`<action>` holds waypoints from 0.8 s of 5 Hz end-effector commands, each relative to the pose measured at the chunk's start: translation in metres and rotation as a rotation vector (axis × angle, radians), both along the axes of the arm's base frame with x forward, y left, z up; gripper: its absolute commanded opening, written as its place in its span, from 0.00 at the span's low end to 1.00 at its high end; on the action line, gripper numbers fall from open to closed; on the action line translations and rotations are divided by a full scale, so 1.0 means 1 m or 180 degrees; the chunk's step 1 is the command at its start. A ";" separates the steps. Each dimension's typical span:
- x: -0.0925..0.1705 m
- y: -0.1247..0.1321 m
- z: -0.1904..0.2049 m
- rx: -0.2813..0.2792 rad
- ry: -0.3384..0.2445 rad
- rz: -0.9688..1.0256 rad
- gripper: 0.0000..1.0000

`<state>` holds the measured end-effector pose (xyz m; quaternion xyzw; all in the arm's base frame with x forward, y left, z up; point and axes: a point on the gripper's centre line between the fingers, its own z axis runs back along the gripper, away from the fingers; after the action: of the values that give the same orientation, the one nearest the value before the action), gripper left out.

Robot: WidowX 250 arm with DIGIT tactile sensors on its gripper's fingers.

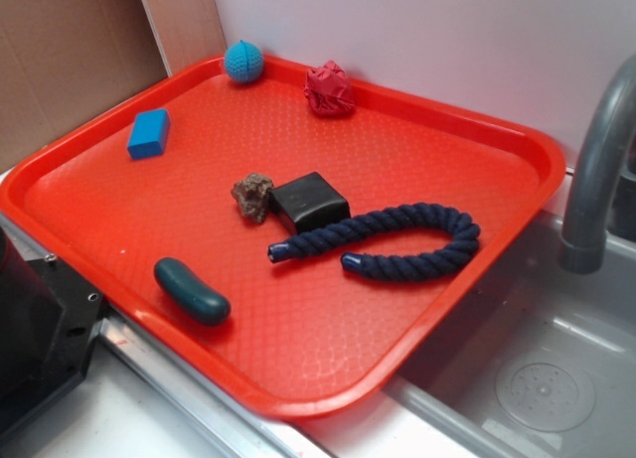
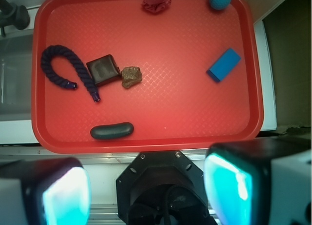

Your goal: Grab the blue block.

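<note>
Blue block [image 2: 224, 65], likely light and rigid with smooth flat faces, lies alone near one tray edge; the open pincer [image 2: 146, 193] should span its narrow sides.

**Seven things, one of each**

On my one red tray [image 1: 497, 145] I count six loose things, no two alike: one blue block [image 1: 148, 134], one teal textured ball [image 1: 243, 62], one crumpled red ball [image 1: 329, 88], one black box [image 1: 309, 201], one brown rock-like lump [image 1: 252, 196], and one dark teal capsule-shaped piece [image 1: 191, 291]. Add one navy rope [image 1: 397, 244], bent in a loop, which makes seven. Beside the tray I see one grey faucet [image 1: 599, 170] and one sink [image 1: 542, 379].
</note>
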<state>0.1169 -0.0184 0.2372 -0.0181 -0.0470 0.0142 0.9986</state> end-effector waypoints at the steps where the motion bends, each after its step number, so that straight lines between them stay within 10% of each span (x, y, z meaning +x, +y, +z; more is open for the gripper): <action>1: 0.000 0.000 0.000 0.0000 0.0000 0.0000 1.00; 2: 0.038 0.044 -0.050 -0.0262 0.0377 0.0808 1.00; 3: 0.068 0.073 -0.097 -0.0195 0.0263 0.1607 1.00; 4: 0.057 0.080 -0.102 -0.0539 0.0087 0.1913 1.00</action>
<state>0.1736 0.0561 0.1293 -0.0847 -0.0210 0.3113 0.9463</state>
